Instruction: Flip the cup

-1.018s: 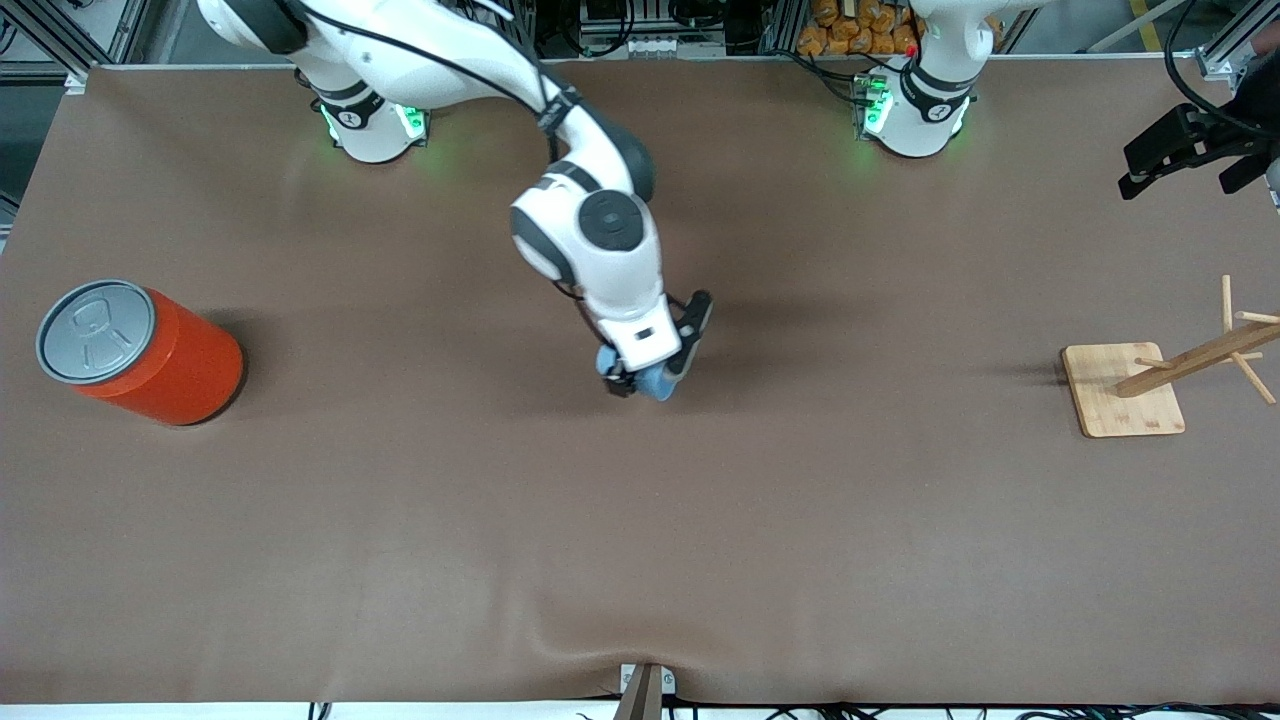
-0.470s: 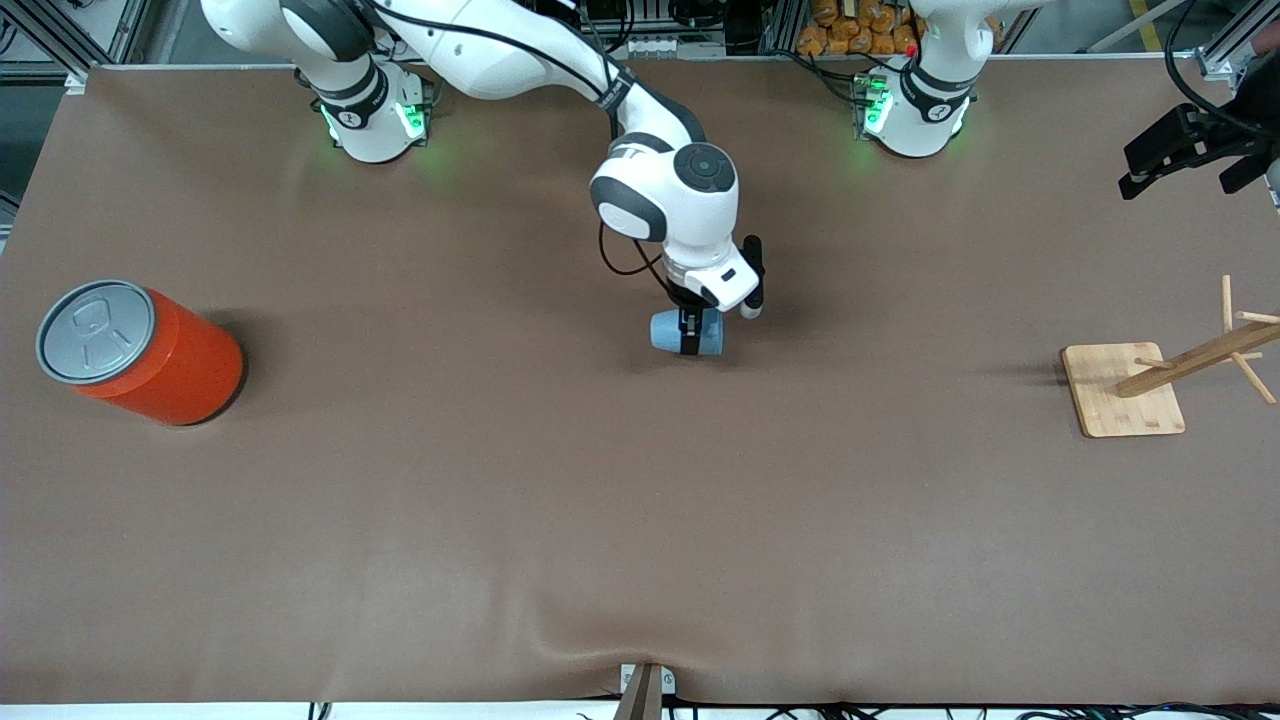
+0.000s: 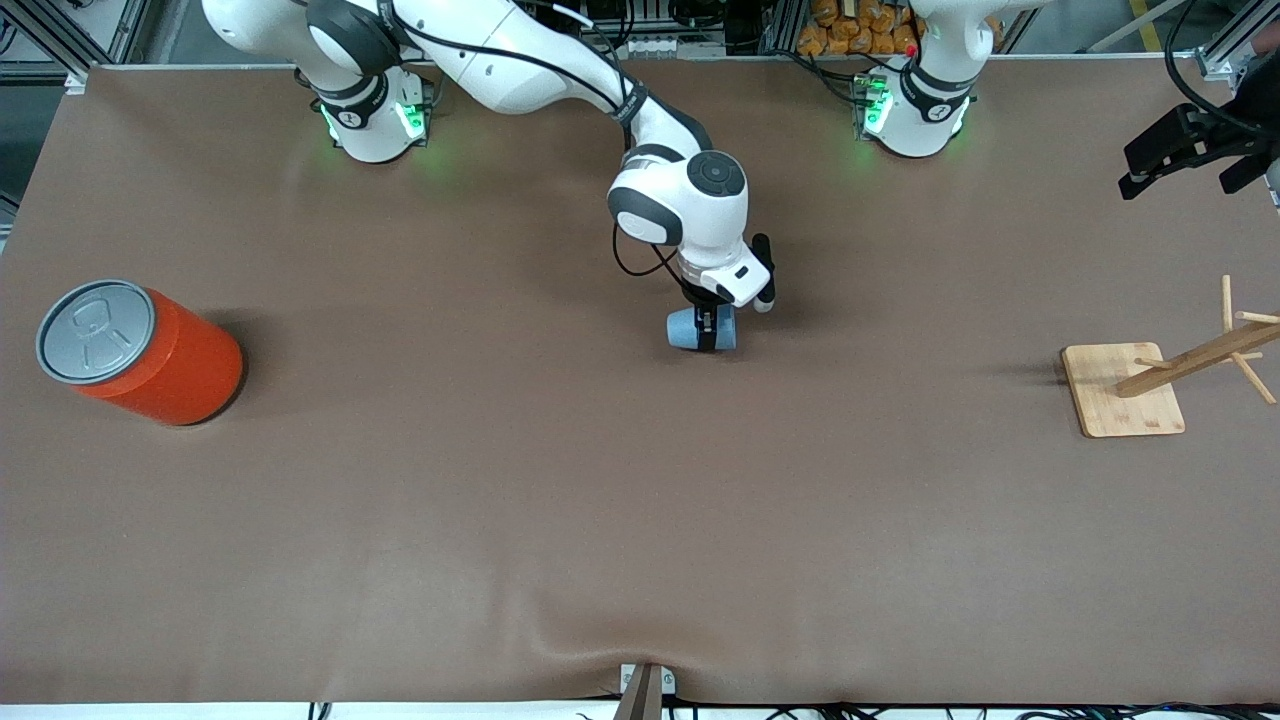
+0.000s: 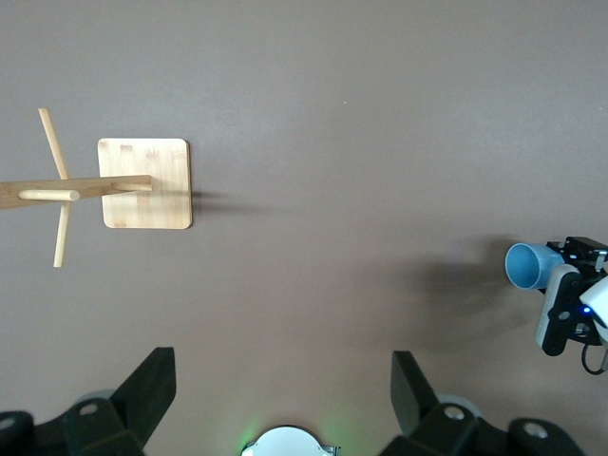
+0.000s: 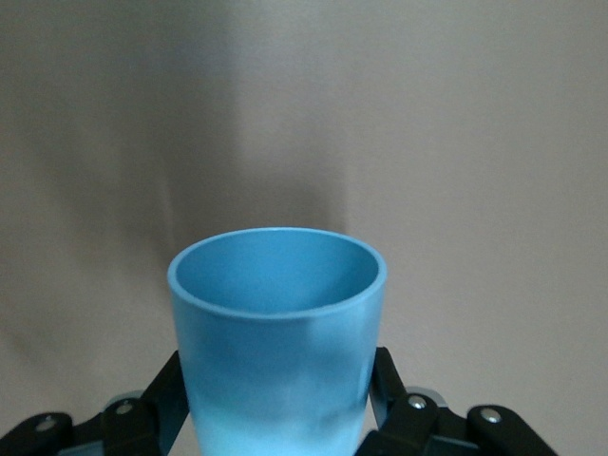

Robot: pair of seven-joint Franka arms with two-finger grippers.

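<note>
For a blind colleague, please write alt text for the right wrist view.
The right gripper holds a light-blue cup by its sides, one finger on each, with the cup's open mouth pointing up the picture and tilted toward the camera, the plain brown table behind it.

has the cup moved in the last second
Yes. Held in the right pincer, the cup has shifted toward the left arm's end of the table, closer to the wooden rack and away from the orange can.

A small light-blue plastic tumbler (image 3: pixel 688 329) with darker blue interior, a big orange grey-lidded cylinder (image 3: pixel 140 352), a plain brown table (image 3: pixel 500 500).
</note>
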